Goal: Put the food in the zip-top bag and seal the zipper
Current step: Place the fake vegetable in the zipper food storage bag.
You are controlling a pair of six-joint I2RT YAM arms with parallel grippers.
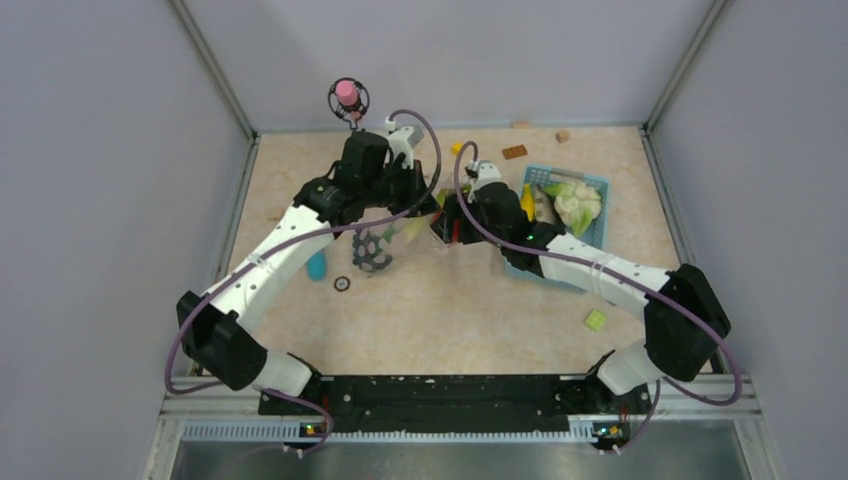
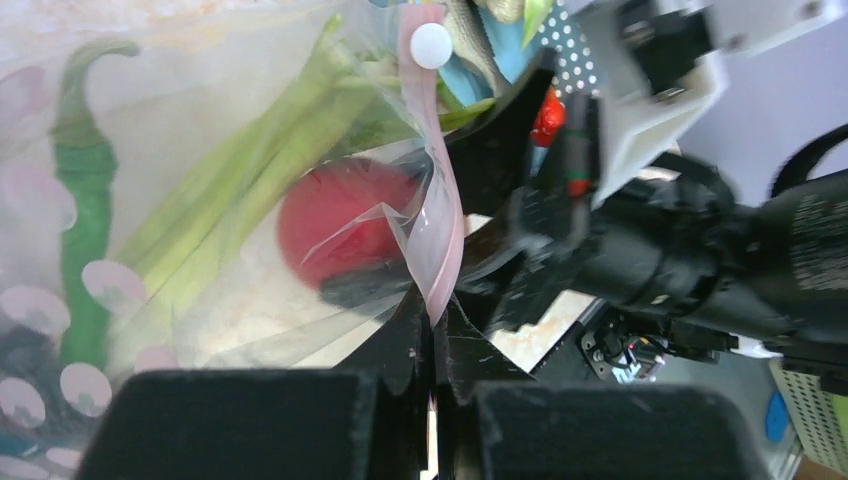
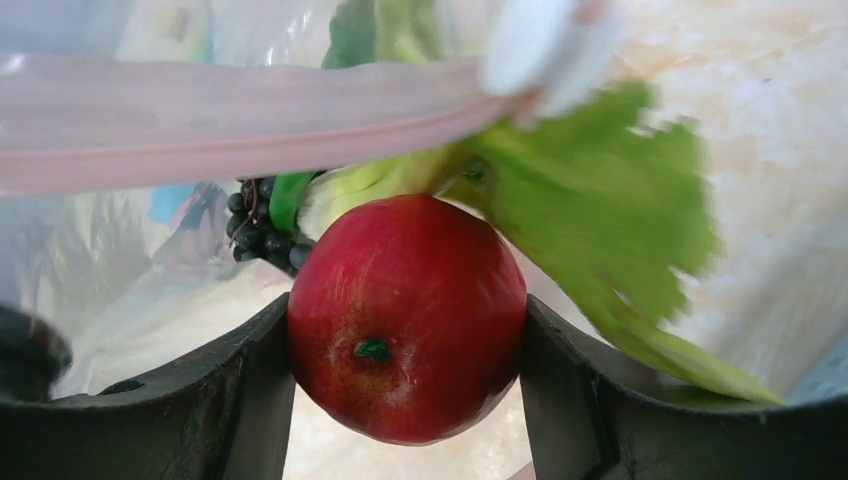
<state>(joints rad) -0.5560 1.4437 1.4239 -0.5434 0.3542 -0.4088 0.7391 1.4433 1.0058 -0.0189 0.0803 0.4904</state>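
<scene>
My left gripper (image 2: 434,330) is shut on the pale pink zipper strip (image 2: 437,215) of the clear zip-top bag (image 2: 200,230), holding its mouth up. Inside the bag lie leafy green stalks (image 2: 250,170), a green pod (image 2: 85,200) and dark grapes (image 3: 255,235). My right gripper (image 3: 405,345) is shut on a red round fruit (image 3: 405,315) and holds it inside the bag's mouth, under the pink zipper (image 3: 230,125). The same fruit shows red through the plastic in the left wrist view (image 2: 340,225). From above, both grippers (image 1: 415,205) (image 1: 450,222) meet at the bag (image 1: 385,245).
A light-blue lattice basket (image 1: 590,225) at the right holds a white-green cauliflower (image 1: 575,203) and a yellow banana (image 1: 527,200). Small coloured blocks (image 1: 515,152) lie near the back wall, a green one (image 1: 596,320) at front right. A blue piece (image 1: 317,265) lies left of the bag.
</scene>
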